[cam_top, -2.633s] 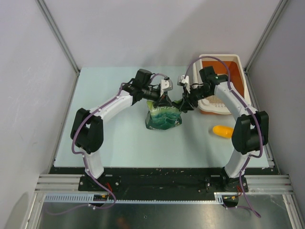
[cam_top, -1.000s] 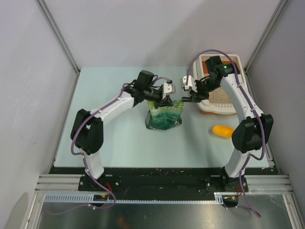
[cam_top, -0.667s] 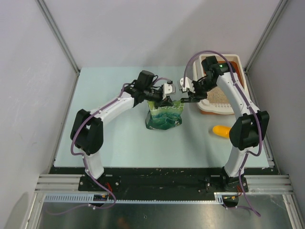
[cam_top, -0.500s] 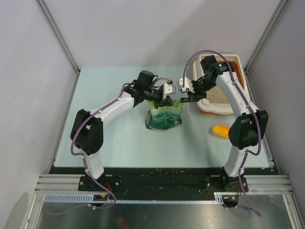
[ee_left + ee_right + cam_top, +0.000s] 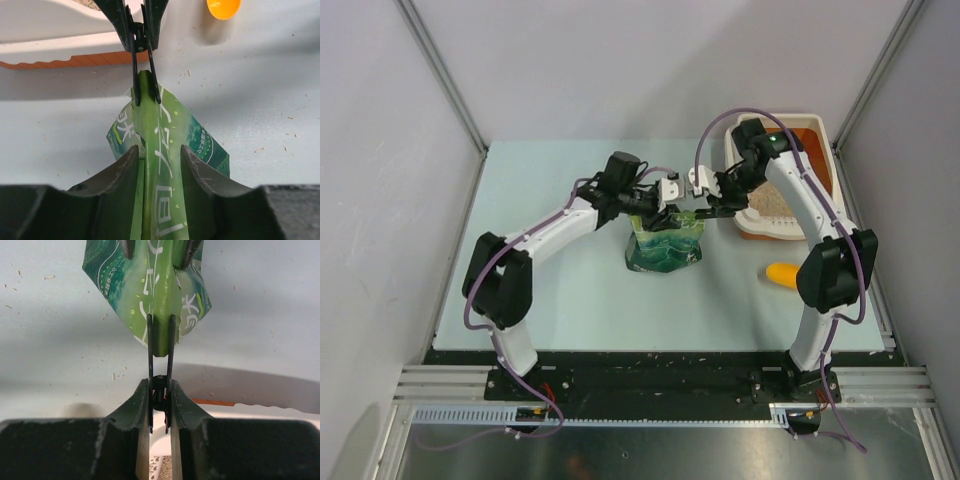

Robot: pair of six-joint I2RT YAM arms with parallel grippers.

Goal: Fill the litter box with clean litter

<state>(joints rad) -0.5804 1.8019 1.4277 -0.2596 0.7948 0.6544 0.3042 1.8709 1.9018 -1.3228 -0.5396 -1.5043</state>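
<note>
The litter box (image 5: pixel 828 137), orange with a wide white rim, stands at the back right with clean litter (image 5: pixel 775 198) lying in it. A green bag (image 5: pixel 665 245) stands upright at mid-table. My left gripper (image 5: pixel 159 152) is open, its fingers straddling the bag's (image 5: pixel 200 145) folded top from the left. Opposite it, my right gripper (image 5: pixel 160 385) is shut on the handles of a black clip (image 5: pixel 160 367). The clip's two arms reach round the end of the bag's (image 5: pixel 125 285) top fold. In the left wrist view the clip (image 5: pixel 136 42) shows beyond the fold.
A yellow-orange scoop (image 5: pixel 785 274) lies on the table in front of the litter box, right of the bag. Litter crumbs dot the pale table (image 5: pixel 560 290). The box's white rim (image 5: pixel 50 25) sits just right of the clip. Walls enclose the table on three sides.
My left gripper's jaws have spread apart off the bag's top. The right gripper with the clip has shifted slightly left, closer to the bag's top. The bag stays put.
</note>
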